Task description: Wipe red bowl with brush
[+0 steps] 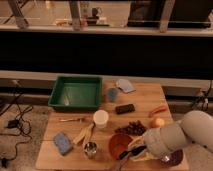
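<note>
The red bowl [118,144] sits near the table's front edge, right of a small metal cup. My gripper [131,152] reaches in from the right and hangs high over the bowl's right rim. It is shut on the small dark brush [123,161], which points down and left by the bowl's front edge. My pale arm [172,137] covers most of the dark purple bowl [172,159] beside the red one.
A green tray [76,93] stands at the back left. A white cup [100,119], a metal cup [90,148], a blue sponge [63,142], a black block [124,108], dark grapes [131,128], an orange fruit [158,122] and a blue cup [112,94] lie around.
</note>
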Controlling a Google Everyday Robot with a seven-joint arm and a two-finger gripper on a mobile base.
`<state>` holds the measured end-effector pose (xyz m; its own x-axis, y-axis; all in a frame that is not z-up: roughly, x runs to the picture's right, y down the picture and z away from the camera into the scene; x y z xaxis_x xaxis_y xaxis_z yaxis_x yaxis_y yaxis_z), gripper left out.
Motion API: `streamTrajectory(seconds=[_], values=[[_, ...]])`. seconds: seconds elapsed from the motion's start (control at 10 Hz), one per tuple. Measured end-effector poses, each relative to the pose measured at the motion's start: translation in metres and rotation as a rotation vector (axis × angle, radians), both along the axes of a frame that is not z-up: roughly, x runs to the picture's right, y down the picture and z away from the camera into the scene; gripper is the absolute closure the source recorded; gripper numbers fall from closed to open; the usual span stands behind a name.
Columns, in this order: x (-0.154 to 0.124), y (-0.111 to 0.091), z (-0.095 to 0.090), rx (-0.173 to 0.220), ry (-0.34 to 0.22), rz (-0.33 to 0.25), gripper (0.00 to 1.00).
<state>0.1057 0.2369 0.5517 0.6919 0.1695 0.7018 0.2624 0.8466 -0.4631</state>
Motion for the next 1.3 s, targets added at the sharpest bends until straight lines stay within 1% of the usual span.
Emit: streamTrajectory(seconds=[0.2, 0.4, 0.5, 0.6, 0.8, 0.9, 1.0, 1.3], values=[[-0.008, 0.002, 0.007, -0.008, -0.014, -0.014, 0.90], [-0.009, 0.002, 0.020, -0.014, -0.011, -0.021, 0.90], [-0.008, -0.002, 0.032, -0.016, -0.002, -0.025, 0.90], [-0.008, -0.007, 0.041, -0.016, 0.005, -0.032, 0.90], [-0.003, -0.023, 0.060, -0.006, 0.034, -0.045, 0.90], [0.000, -0.027, 0.065, -0.003, 0.045, -0.049, 0.90], [0.006, -0.036, 0.073, 0.004, 0.065, -0.053, 0.90], [0.026, -0.052, 0.081, 0.016, 0.104, -0.047, 0.90]])
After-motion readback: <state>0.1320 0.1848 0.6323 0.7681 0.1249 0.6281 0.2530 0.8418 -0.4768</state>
